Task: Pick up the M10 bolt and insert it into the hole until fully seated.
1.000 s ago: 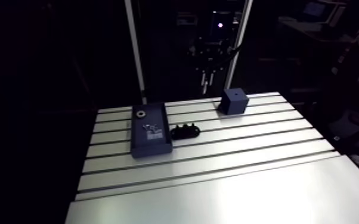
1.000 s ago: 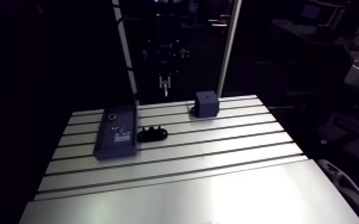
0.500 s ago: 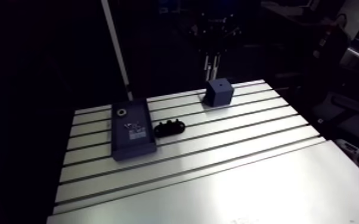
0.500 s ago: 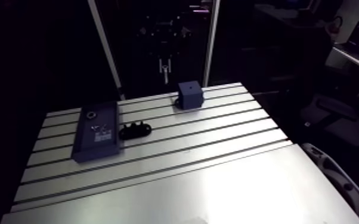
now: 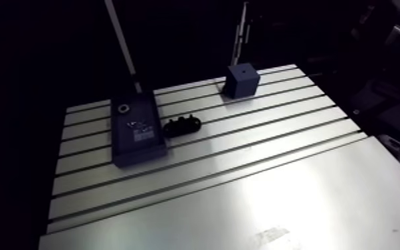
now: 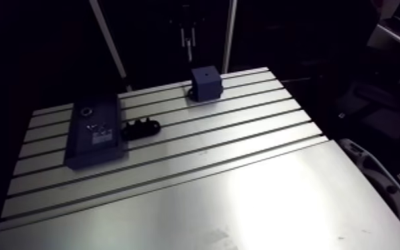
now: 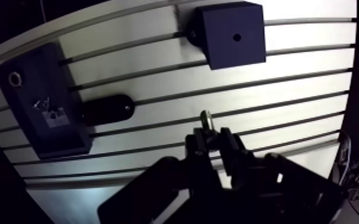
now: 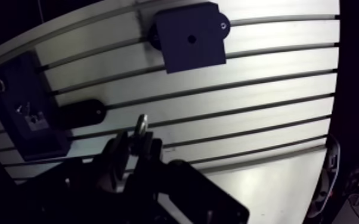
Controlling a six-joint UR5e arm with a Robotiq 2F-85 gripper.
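Dark surroundings; bright glare across the near table [image 5: 296, 199]

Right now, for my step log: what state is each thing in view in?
gripper: shut on the M10 bolt, raised over the table.
M10 bolt: clamped in the gripper, not yet inserted.
block: standing on the table, hole empty.
tray: flat on the table, ring and small parts inside.
black holder: lying beside the tray.
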